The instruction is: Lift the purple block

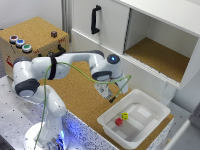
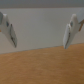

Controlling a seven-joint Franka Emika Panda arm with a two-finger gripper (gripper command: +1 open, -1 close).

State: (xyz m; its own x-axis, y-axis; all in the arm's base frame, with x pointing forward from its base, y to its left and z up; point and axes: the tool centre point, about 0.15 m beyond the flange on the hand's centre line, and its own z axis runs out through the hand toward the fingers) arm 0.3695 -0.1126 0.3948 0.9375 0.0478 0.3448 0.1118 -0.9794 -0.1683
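The purple block [image 1: 53,34] is a tiny dark cube on top of the cork-covered box [image 1: 37,30] at the exterior view's left, behind the round buttons. My gripper [image 1: 104,92] hangs over the cork tabletop near the white tray, far to the exterior view's right of the block. In the wrist view the gripper [image 2: 40,32] is open, with both fingers [image 2: 70,31] spread wide and nothing between them. That view shows only cork surface and a pale wall; the block is out of it.
Three round buttons [image 1: 20,43] sit on the box's front corner. A white tray [image 1: 150,107] holds a small red block [image 1: 119,121] and a small yellow block [image 1: 125,116]. A white cabinet [image 1: 150,45] with an open compartment and a black handle [image 1: 95,20] stands behind.
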